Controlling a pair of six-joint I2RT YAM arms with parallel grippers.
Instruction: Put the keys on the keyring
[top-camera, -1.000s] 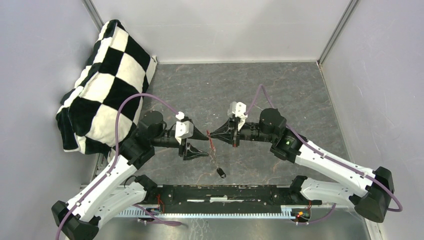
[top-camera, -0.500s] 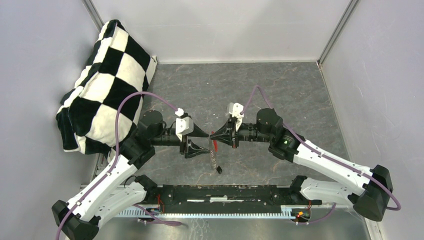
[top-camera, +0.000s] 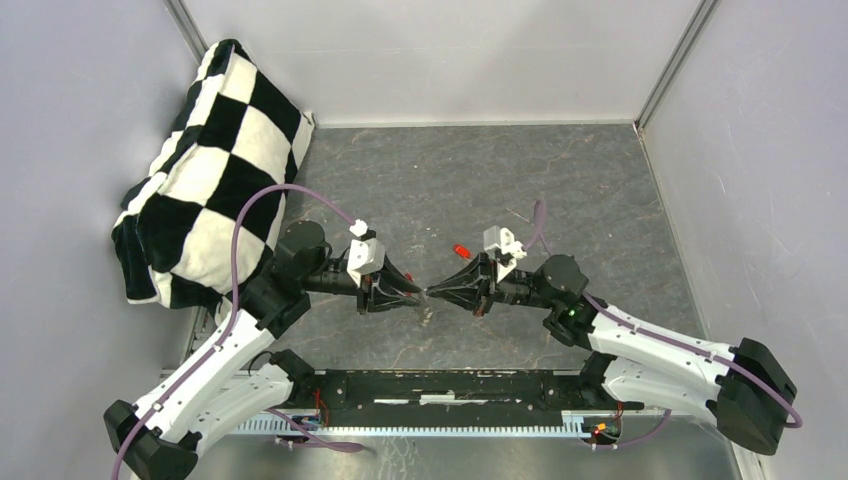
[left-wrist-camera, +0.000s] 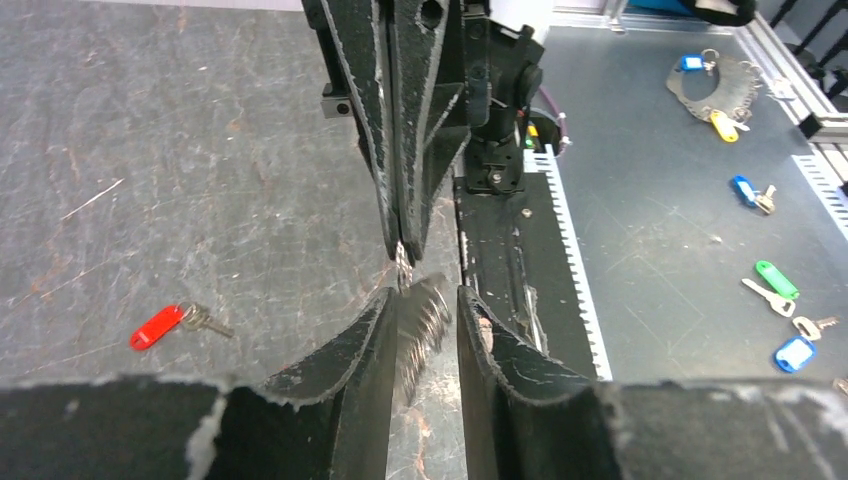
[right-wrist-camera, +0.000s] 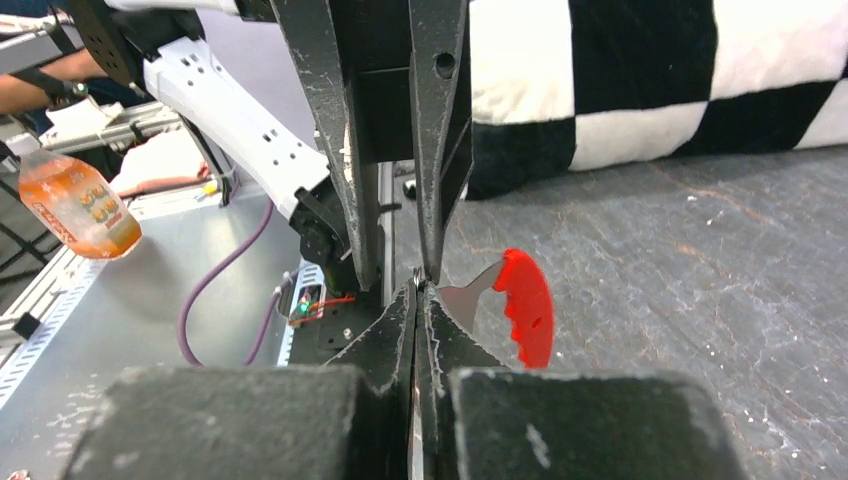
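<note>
right gripper (right-wrist-camera: 418, 288) clamped shut on keyring (right-wrist-camera: 525, 305), tip to tip with left gripper (left-wrist-camera: 425, 302), narrow around its grey arc; i can't tell if it pinches. red key (top-camera: 461, 250) flat on table (top-camera: 560, 180) just beyond, nearer right arm.

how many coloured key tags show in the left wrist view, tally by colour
red tag: 1
blue tags: 3
yellow tag: 1
green tag: 1
total: 6
</note>
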